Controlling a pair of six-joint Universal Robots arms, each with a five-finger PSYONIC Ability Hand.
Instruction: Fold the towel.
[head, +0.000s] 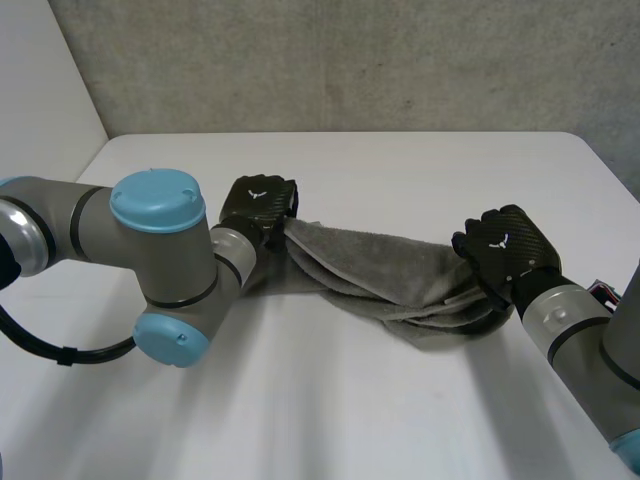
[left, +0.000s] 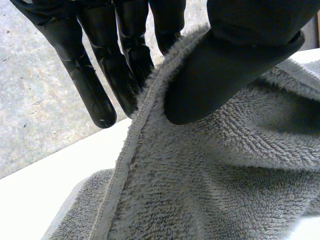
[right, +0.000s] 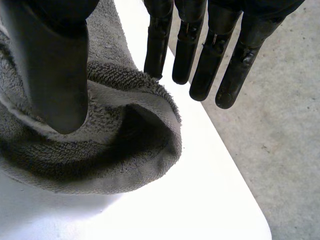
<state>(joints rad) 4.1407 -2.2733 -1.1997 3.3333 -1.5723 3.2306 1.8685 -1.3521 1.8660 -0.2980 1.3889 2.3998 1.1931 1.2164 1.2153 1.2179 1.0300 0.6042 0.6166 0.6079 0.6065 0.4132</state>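
At towel (head: 380, 270) ends, both robot hands (head: 258, 205) (head: 505, 248) pinch.

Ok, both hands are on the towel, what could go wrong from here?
1. The left hand pinches the towel right at its hem, thumb against fingers; a pull could slip it free.
2. At the right hand the towel is bunched in layers, so the fold may come out uneven.
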